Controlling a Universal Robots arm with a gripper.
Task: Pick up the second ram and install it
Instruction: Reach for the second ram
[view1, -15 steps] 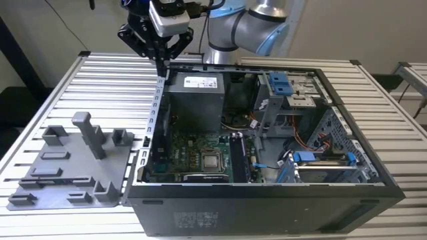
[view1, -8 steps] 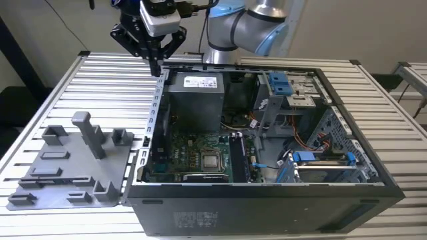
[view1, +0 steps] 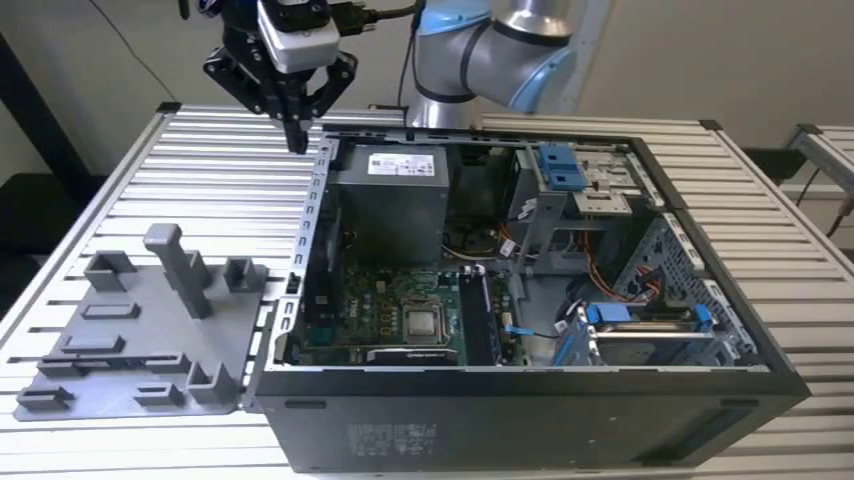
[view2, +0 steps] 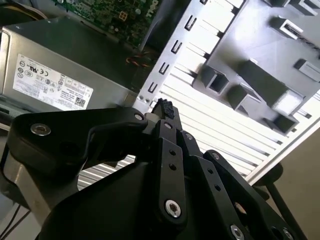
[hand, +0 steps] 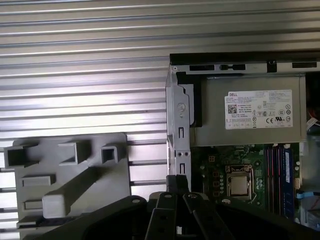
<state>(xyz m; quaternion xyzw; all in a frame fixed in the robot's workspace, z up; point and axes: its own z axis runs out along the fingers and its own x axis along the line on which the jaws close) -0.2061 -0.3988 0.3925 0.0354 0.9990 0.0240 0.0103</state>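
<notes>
Fingers: the black gripper (view1: 302, 135) has its fingers pressed together at the tips, with nothing between them and nothing touched. In both wrist views the tips (view2: 162, 107) (hand: 177, 181) meet over the case edge.

Pose: the silver and light-blue robot arm (view1: 494, 50) reaches in at the top of the exterior view. The gripper points straight down at upper left, above the rear corner of the open black computer case (view1: 534, 425), near the grey power supply box (view1: 387, 190).

The second ram (hand: 287, 172), a thin long dark stick, stands on edge in the holders of the grey fixture tray, well apart from the gripper.

Surface: ribbed aluminium table (view1: 200, 180); grey plastic fixture tray (view1: 134, 340) at lower left, beside the case.
</notes>
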